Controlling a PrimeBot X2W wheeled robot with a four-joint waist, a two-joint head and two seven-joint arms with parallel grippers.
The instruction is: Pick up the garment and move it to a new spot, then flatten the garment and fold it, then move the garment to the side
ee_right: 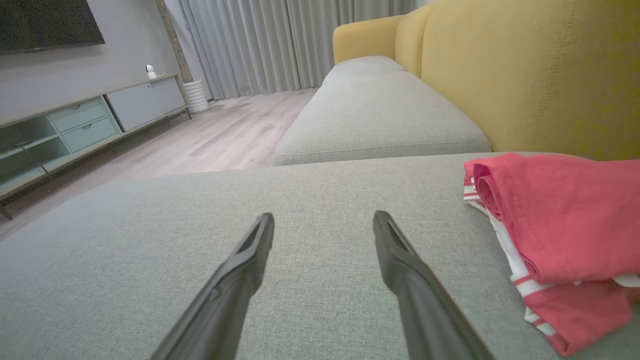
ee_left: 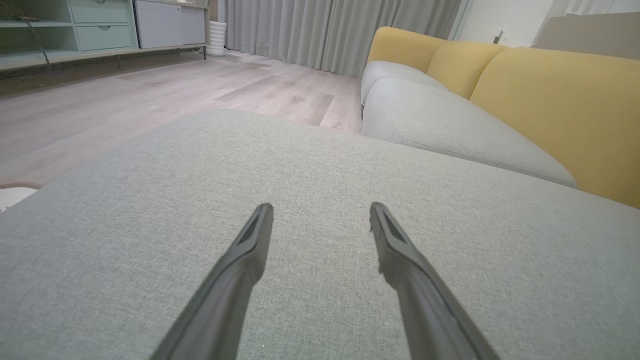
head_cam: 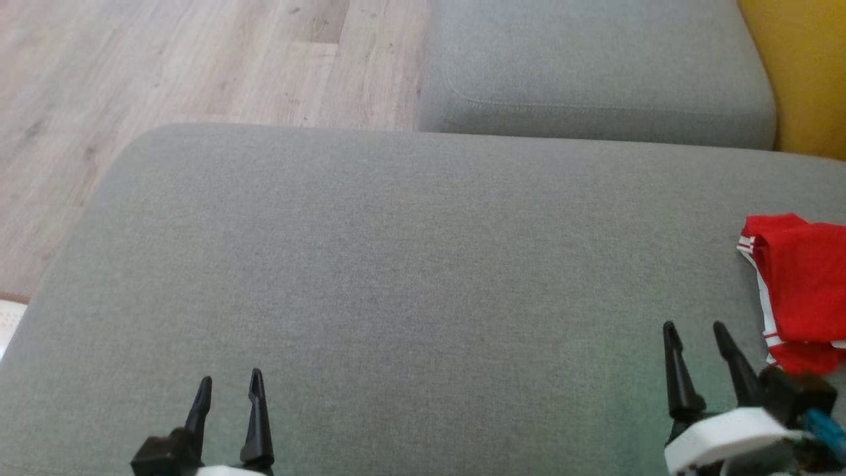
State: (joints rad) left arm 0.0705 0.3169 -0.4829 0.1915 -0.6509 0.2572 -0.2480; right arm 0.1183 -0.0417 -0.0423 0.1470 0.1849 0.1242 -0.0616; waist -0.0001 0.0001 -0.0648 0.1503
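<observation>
Far left: wooden floor (head_cam: 165,59), pale planks reaching toward the far wall. Along that wall, a low cabinet (ee_left: 100,25) with pale green drawers and a small white camera (ee_right: 149,71) on top. Above the cabinet, a dark television (ee_right: 45,22). Right of the cabinet, grey curtains (ee_left: 340,30) hanging down to the floor.

Next, a wide grey cushion (head_cam: 396,264) across most of the near ground, bare over its left and middle.

At the near left of that cushion: left gripper (head_cam: 230,377), two dark fingers pointing toward the far side. Spread apart, released, nothing between them but fabric. Just above the cloth or resting on it; cannot tell which.

Beyond the wide cushion, right of centre: second cushion (head_cam: 595,66), the same grey, with a stitched seam round its edge. Set against the far side of the first, a thin dark line between the two.

Near right: right gripper (head_cam: 694,325), likewise slack, fingers parted over bare fabric, grasping nothing. White wrist casing behind the fingers.

Just right of it: garment (head_cam: 803,277), red with white stripes along one edge. Bunched and doubled over itself, lying on the right end of the wide cushion. Close beside the right gripper, yet apart from its fingertips in the right wrist view. Cut off by the right edge of the head view.

Far right: yellow backrest (head_cam: 806,66), upright behind both cushions.
</observation>
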